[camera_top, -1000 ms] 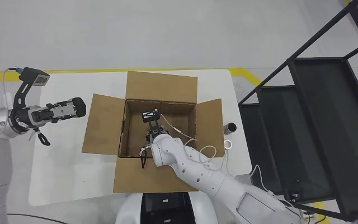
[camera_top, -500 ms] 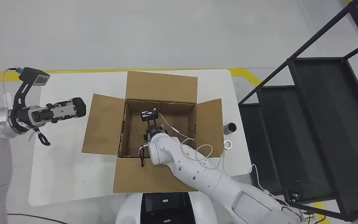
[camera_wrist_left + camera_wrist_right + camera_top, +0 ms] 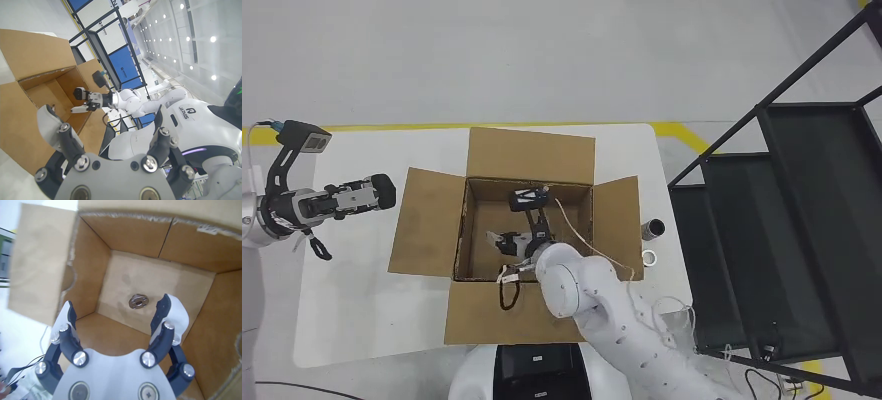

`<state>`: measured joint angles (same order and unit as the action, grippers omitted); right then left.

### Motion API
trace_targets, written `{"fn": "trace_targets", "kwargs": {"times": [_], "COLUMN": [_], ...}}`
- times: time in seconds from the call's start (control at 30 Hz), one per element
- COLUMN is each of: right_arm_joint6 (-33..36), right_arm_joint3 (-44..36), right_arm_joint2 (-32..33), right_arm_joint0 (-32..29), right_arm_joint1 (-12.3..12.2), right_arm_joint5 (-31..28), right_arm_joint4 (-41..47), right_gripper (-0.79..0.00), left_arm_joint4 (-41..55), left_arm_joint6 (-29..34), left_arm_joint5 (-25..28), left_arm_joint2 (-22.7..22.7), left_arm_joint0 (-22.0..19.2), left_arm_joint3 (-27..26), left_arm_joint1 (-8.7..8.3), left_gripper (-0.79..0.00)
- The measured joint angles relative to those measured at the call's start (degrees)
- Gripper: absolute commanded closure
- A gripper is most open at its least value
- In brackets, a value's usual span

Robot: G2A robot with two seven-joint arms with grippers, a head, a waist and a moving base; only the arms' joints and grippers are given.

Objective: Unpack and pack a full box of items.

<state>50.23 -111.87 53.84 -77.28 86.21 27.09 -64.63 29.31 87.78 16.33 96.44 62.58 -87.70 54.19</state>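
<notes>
Right claw shifted inside box, wide, empty | flange on box floor | left claw wide

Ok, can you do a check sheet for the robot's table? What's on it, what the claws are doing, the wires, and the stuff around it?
Surface: white table with one open cardboard box on it.
Job's things: a metal disc with holes lies on the box floor; a small cylinder and a white ring sit on the table beside the box.
Clutter: nothing seen.
Grippers: right gripper open and empty, over the box, pointing at the disc; left gripper open and empty, beside the box.
Cables: a white cable loops off the right arm.
Surroundings: dark metal rack beside the table; yellow floor line.
</notes>
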Motion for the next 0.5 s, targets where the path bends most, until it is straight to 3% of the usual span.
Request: {"fn": "trace_targets", "kwargs": {"times": [0.27, 0.5], "right_arm_joint6": [2.2, -4.4], "right_arm_joint3": [-22.4, -22.7], "right_arm_joint2": [14.1, 29.1], "right_arm_joint0": [-11.4, -14.8], "right_arm_joint1": [-2.4, -3.0], "right_arm_joint5": [-8.1, -8.1], "right_arm_joint4": [5.5, 14.8], "right_gripper": [-0.785, -0.785], "left_arm_joint4": [0.0, 0.0], "left_arm_joint6": [0.0, 0.0], "left_arm_joint5": [0.0, 0.0], "left_arm_joint2": [0.0, 0.0], "left_arm_joint0": [0.0, 0.0], "left_arm_joint3": [0.0, 0.0], "left_arm_joint1": [0.0, 0.0], "left_gripper": [-0.785, -0.785]}}
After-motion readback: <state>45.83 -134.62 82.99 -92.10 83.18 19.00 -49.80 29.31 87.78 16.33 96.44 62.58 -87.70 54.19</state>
